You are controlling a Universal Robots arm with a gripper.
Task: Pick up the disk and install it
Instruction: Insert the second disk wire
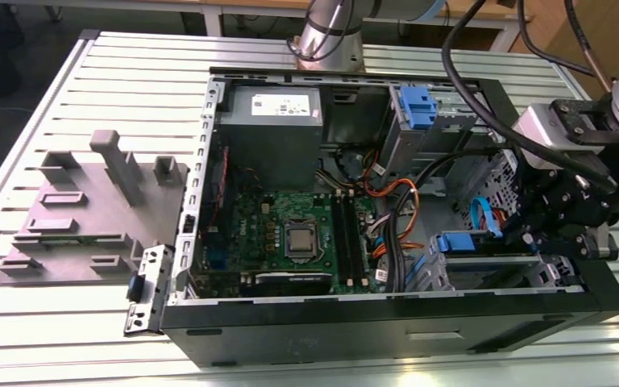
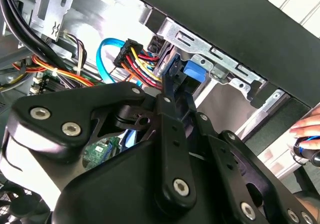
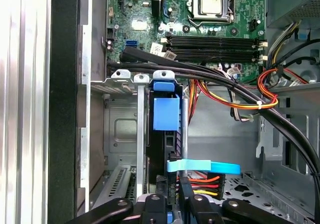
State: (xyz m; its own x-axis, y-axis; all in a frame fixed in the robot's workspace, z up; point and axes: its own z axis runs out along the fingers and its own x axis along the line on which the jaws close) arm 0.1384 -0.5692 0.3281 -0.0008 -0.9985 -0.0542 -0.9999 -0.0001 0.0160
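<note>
While seated edge-up in the drive cage (image 3: 125, 134), the disk (image 3: 166, 134) sits clamped between the end effector's (image 3: 172, 191) narrowed fingers (image 3: 187, 194).

A slatted aluminium table (image 1: 62, 314) carries the open computer case (image 1: 396, 322) and a grey moulded fixture block (image 1: 84, 218) beside it.
</note>
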